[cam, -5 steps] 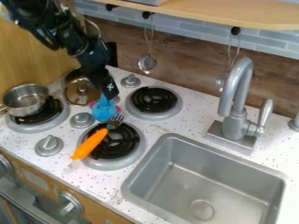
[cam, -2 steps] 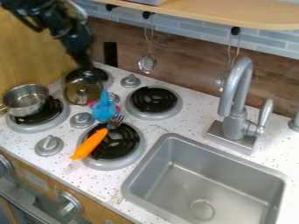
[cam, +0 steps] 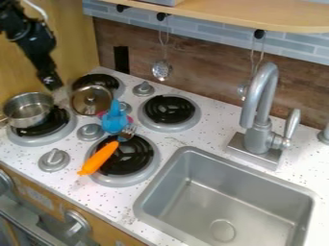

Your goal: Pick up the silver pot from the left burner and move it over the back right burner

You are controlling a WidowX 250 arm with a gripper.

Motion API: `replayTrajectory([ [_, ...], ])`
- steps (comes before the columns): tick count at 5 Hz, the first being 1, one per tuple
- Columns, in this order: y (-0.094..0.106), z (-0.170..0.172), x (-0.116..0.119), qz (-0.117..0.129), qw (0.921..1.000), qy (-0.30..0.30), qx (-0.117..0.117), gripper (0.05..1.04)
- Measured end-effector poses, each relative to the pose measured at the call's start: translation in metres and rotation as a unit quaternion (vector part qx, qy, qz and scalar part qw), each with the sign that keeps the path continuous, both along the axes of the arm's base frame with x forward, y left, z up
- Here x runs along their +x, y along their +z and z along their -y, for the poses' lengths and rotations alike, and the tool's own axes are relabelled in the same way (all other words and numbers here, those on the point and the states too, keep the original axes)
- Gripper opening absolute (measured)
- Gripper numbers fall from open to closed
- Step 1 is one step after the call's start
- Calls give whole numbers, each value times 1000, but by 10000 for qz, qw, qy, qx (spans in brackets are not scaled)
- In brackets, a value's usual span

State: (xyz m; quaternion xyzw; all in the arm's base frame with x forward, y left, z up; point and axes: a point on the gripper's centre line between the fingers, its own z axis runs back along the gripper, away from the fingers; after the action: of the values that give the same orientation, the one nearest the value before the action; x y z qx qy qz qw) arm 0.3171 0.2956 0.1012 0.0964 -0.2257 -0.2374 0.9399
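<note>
Pincer [cam: 53,86] at upper left, raised above the stove close to the metal pot [cam: 28,111] and the round lid [cam: 91,100]; whether it is released or clenched cannot be told. Well apart from it, the blue object [cam: 115,121] stands upright on the tabletop [cam: 172,144], between the lid and the front burner [cam: 125,166]. Some pink [cam: 101,114] shows at its sides. Just beside it are the tines of a fork [cam: 104,154], whose orange handle slants across the front burner and over its near edge.

In the earliest frame the pincer was at the top of the blue object; it has since lifted away and swung left towards the pot. The blue object, fork, pot and lid have kept their places.

The tabletop is white with dark specks. The pot rests on the left burner [cam: 56,130], and the lid leans partly over the rear left burner [cam: 106,80]; another dark coil burner [cam: 168,113] lies to the right of the blue object. Grey knobs sit among them. Further right come a grey sink [cam: 221,202] and its curved faucet [cam: 261,96]. Behind rises a brown wood-look panel [cam: 206,72] with grey-blue tiles [cam: 193,34] above, and utensils hang from black hooks under a pale wooden shelf [cam: 257,17].
</note>
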Motion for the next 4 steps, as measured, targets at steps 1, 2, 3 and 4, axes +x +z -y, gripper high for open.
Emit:
replayTrajectory([
  [1,0,-18,-17,16,9998,-19,174,1010],
  [2,-16,-19,-29,-143,9992,-185,333,1010],
  [3,-35,-22,-40,-381,9962,-351,697,1010],
  [4,-51,-23,-46,-527,9935,-467,900,1010],
])
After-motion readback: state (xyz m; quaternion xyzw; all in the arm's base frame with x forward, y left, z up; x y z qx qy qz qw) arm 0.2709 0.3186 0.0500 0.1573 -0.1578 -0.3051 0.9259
